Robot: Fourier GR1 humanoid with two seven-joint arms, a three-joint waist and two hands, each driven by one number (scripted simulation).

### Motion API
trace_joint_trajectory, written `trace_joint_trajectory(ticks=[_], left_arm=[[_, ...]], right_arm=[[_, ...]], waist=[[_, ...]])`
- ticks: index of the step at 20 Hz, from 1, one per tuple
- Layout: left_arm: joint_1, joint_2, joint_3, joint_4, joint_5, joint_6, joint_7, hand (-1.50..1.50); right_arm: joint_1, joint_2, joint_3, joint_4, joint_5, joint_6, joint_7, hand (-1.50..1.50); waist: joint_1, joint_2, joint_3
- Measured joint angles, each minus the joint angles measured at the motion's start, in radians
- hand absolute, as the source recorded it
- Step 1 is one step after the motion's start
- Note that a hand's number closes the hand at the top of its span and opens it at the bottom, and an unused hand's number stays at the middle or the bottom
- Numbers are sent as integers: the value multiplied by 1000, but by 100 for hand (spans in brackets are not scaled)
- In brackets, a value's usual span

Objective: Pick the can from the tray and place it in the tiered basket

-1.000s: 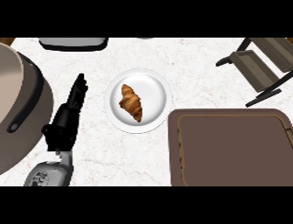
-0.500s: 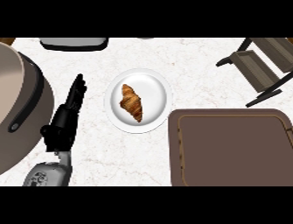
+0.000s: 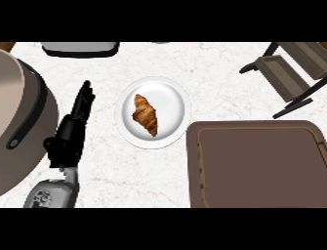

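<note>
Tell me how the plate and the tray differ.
The plate is round and white; the tray is rectangular and brown. The plate carries a croissant; the tray shows nothing on it. The plate looks smaller than the tray. Both lie flat on the counter.

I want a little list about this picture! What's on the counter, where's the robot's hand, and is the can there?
plate: white plate in the middle of the counter
food: croissant lying on the plate
tray: brown tray at lower right, no can showing on it
basket: tiered basket at upper right
pot: big grey pot at the left edge
left hand: left hand beside the pot, fingers straight, holding nothing
right hand: not in view
can: not seen anywhere
</note>
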Motion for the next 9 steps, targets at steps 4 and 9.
trace_joint_trajectory(ticks=[4, 9], left_arm=[[2, -4, 1, 8, 3, 0, -7, 0], [4, -9, -1, 3, 4, 2, -6, 0]], right_arm=[[49, -129, -84, 73, -50, 28, -21, -150], [162, -277, -154, 158, -96, 106, -118, -150]], waist=[[-4, 2, 1], [-8, 4, 4]])
